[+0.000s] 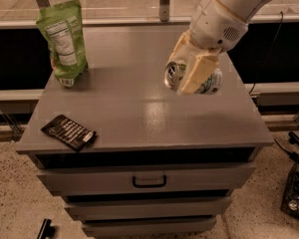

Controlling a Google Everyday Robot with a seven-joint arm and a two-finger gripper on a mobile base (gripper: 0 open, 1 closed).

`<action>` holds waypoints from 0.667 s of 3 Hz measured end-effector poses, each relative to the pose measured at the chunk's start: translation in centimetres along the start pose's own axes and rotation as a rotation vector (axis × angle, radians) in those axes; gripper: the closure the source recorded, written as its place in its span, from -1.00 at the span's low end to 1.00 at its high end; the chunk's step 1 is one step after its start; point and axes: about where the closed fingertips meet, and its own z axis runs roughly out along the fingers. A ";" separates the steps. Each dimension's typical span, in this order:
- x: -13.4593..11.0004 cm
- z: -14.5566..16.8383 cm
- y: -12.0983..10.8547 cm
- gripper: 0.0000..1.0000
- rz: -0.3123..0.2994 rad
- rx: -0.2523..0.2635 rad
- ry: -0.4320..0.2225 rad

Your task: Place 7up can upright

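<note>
The 7up can (212, 83) is in the air over the right-hand half of the grey cabinet top (139, 111), lying on its side with its shiny silver end turned left and a little toward the camera. It appears to be clear of the surface, since a soft shadow lies on the top below it. The gripper (189, 81) reaches down from the upper right and pinches the can across its body. One cream-coloured finger (197, 72) crosses the near side and the other sits behind. To do this step well, the wrist probably needs to roll until the can's long axis is vertical and the pull-tab end faces up. The base should then come down flat onto the cabinet before the fingers let go. Releasing while the can is tilted, or above the surface, risks it tipping and rolling toward the right edge, which is near. The smooth body may also slip in the grip during the turn. The cabinet top is flat, matte grey and faintly reflective, with bare room directly under the can. A green snack pouch (64, 40) stands at the back left corner and a black packet (70, 132) lies near the front left edge, both well apart from the can. Below the top are drawers with a dark handle (149, 181). A speckled floor (10, 193) surrounds the unit, and cables (296, 143) are on the right.
</note>
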 end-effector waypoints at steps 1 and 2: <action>-0.5 -0.1 -0.6 1.00 -0.003 0.022 -0.010; -0.6 0.0 -1.5 1.00 -0.025 0.057 -0.106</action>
